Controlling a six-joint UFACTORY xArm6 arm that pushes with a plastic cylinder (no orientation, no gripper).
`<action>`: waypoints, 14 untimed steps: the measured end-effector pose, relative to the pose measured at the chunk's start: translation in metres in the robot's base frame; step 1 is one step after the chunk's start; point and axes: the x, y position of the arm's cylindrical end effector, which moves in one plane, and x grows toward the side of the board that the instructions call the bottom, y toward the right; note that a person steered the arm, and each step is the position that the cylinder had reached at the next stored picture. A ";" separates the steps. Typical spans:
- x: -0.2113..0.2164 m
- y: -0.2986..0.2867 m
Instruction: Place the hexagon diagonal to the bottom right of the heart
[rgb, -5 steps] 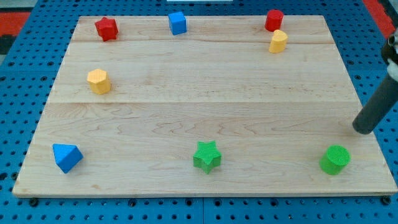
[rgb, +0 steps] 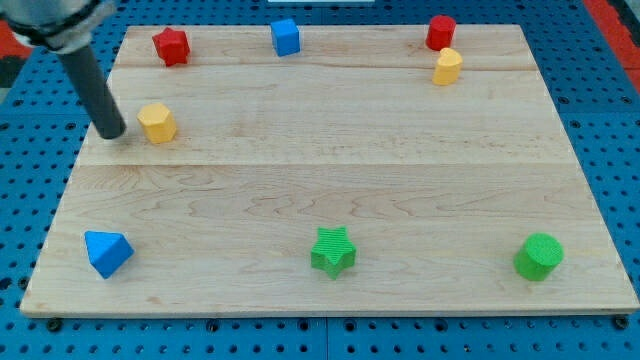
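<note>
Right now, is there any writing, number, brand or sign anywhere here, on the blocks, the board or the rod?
None: no readable text shows.
The wooden board is bare wood grain.
The blocks, such as the yellow hexagon and green star, are plain.
My tip, just left of the hexagon, carries no marking.

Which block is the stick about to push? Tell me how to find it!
Start at the wooden board and look along its left side in the view, a little above the middle. My tip sits there, and just to its right is the yellow hexagon. The only other yellow block is far off at the view's top right, beside a red block.
</note>
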 end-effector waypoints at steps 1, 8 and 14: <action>-0.002 0.114; -0.055 0.383; -0.073 -0.037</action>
